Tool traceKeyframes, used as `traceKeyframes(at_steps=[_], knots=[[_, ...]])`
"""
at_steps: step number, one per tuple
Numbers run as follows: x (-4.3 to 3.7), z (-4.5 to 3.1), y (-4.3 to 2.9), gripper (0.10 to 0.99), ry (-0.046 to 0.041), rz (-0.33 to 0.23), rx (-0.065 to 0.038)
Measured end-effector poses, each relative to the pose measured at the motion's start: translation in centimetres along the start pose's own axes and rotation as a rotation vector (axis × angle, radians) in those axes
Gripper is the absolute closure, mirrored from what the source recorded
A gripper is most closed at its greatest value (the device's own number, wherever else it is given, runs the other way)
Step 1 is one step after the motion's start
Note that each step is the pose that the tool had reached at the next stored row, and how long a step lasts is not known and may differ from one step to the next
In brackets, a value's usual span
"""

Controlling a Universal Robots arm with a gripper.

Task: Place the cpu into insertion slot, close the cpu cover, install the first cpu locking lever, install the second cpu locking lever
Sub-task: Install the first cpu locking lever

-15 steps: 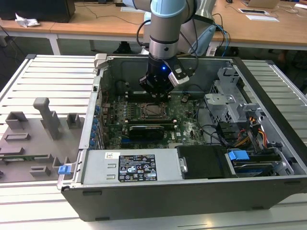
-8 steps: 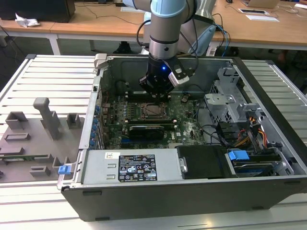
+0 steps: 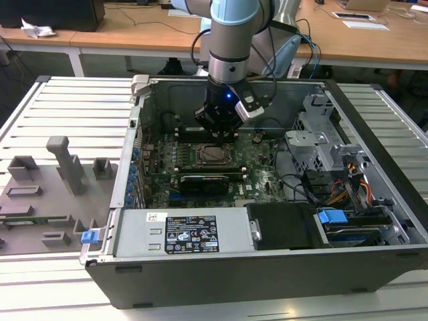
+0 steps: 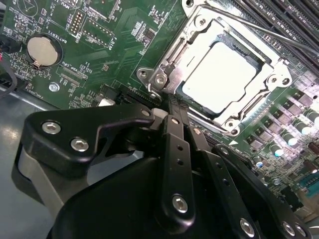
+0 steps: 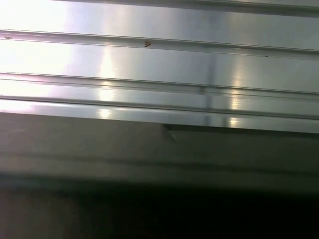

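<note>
The arm points straight down, gripper (image 3: 219,127) just above the cover (image 4: 219,74) over the cpu (image 4: 222,77); fingers apparently together, empty.

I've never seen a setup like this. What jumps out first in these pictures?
An open computer case lies on a slatted metal table, with the robot arm reaching straight down into it. Its end effector hangs just above the green motherboard. In the second wrist view, the shiny cpu sits in its socket, framed by the silver cpu cover.
</note>
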State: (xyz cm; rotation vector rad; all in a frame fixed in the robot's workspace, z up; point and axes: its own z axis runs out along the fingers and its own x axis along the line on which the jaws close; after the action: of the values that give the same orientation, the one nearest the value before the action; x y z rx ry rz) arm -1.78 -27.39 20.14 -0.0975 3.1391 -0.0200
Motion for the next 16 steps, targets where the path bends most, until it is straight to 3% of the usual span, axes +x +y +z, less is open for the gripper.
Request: traceKeyframes(at_steps=[5, 10, 16], knots=[[-0.05, -0.05, 0.09, 0.980, -0.0007, -0.001, -0.001], [-0.05, -0.94, 0.08, 0.980, -0.0003, -0.001, -0.001], [-0.04, -0.99, -0.01, 0.980, -0.0003, -0.001, -0.001]])
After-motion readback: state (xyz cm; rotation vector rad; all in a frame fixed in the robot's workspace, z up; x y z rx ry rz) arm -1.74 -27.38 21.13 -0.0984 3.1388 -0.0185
